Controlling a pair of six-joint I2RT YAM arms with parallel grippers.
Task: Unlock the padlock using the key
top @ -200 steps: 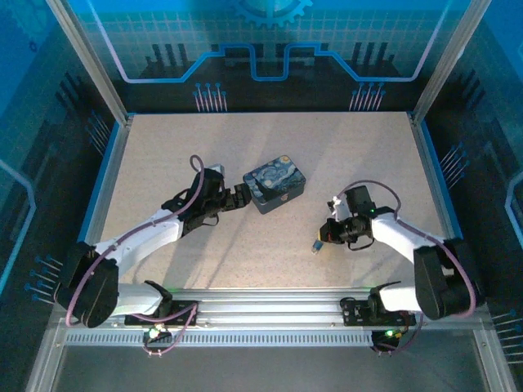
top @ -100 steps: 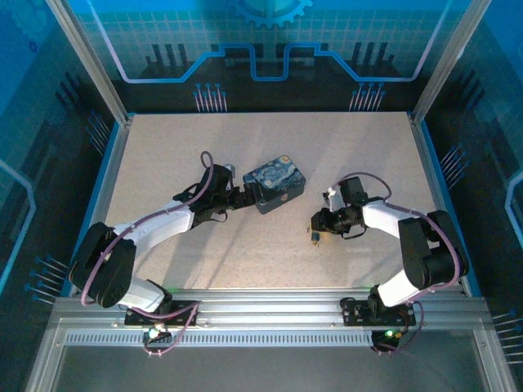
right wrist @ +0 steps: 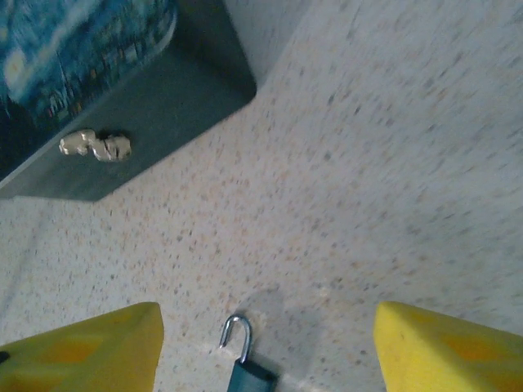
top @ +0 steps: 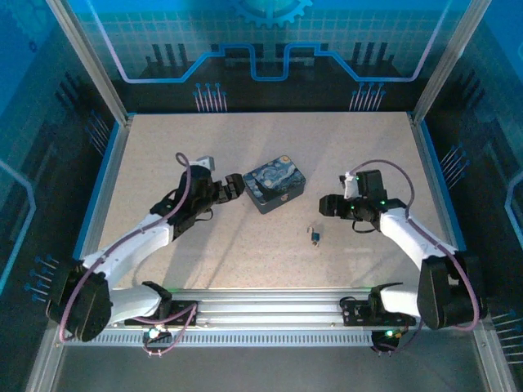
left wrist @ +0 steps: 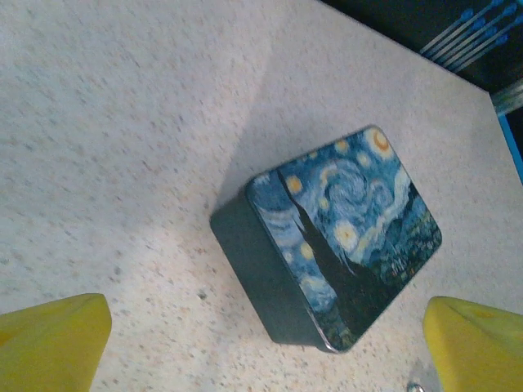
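Note:
The padlock (top: 314,237) lies on the table between the arms. In the right wrist view its dark body (right wrist: 250,377) is cut off by the bottom edge, and one end of the silvery shackle (right wrist: 237,330) stands free of the body. My right gripper (top: 326,206) hovers up and to the right of it, open, with nothing between the yellow fingers (right wrist: 90,347). I cannot make out the key. My left gripper (top: 234,188) stands wide open just left of the blue tin, holding nothing.
The blue swirl-painted tin (top: 274,186) sits mid-table between the grippers, its lid (left wrist: 347,237) facing up and a small metal clasp (right wrist: 96,147) on the side toward the right arm. Raised blue borders (top: 431,175) edge the table.
My right gripper has opened, let go of the padlock and drawn back up and to the right; the padlock now rests on the table. The left gripper has backed slightly away from the tin.

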